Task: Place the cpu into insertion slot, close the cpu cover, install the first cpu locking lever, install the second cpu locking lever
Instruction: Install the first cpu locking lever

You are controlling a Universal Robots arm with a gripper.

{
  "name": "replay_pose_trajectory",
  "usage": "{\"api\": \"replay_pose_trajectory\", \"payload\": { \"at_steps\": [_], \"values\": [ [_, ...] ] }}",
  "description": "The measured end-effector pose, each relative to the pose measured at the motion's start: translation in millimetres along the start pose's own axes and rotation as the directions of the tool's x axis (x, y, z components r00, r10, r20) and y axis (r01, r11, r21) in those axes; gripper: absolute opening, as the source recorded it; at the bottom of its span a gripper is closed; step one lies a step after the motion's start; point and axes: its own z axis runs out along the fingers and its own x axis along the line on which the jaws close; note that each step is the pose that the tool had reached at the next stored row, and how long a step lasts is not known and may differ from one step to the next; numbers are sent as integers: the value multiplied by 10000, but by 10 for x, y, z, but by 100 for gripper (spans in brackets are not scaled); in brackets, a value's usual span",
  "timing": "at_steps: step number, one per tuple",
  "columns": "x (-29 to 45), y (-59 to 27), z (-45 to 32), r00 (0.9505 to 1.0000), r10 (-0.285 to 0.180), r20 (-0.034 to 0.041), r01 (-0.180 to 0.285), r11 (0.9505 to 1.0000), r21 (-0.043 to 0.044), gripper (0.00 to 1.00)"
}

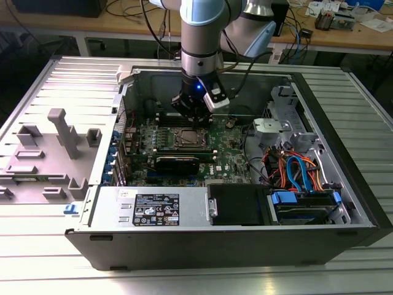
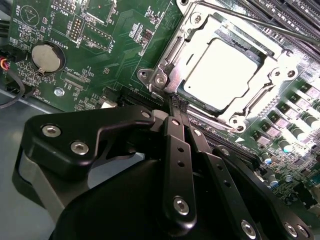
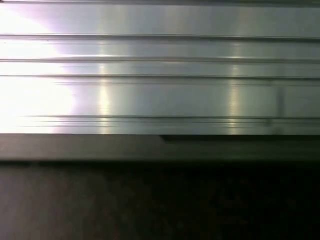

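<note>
1. In the exterior view, the gripper (image 1: 195,117) is being held low inside the open computer case (image 1: 344,178), in the upper middle of the frame, just above the socket (image 1: 188,138) on the green motherboard (image 1: 227,161).
2. In the second wrist view, the black fingers (image 2: 176,125) are being pressed together – clenched, with nothing seen between them – and their tips are being kept at the near edge of the metal frame, beside a thin lever (image 2: 260,25) running across the upper right of the frame.
3. The chip (image 2: 222,75) is being shown seated in the socket (image 2: 167,55), in the upper right of that frame, with the silvery cover (image 2: 270,72) lying flat around its bright top.
4. A round coin battery (image 2: 45,56) is being shown at the upper left of the board.
5. In the first wrist view, ribbed bright metal (image 3: 160,75) is being shown above a dark band – what it belongs to cannot be told.
</note>
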Motion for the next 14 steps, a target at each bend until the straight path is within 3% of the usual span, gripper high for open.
{"api": "replay_pose_trajectory", "payload": {
  "at_steps": [9, 14],
  "values": [
    [-13, 0, 7, 10000, -2, 0, 2, 10000, -1, 11],
    [-20, 0, -50, 10000, -1, -5, 1, 10000, 0, 11]
  ]
}}
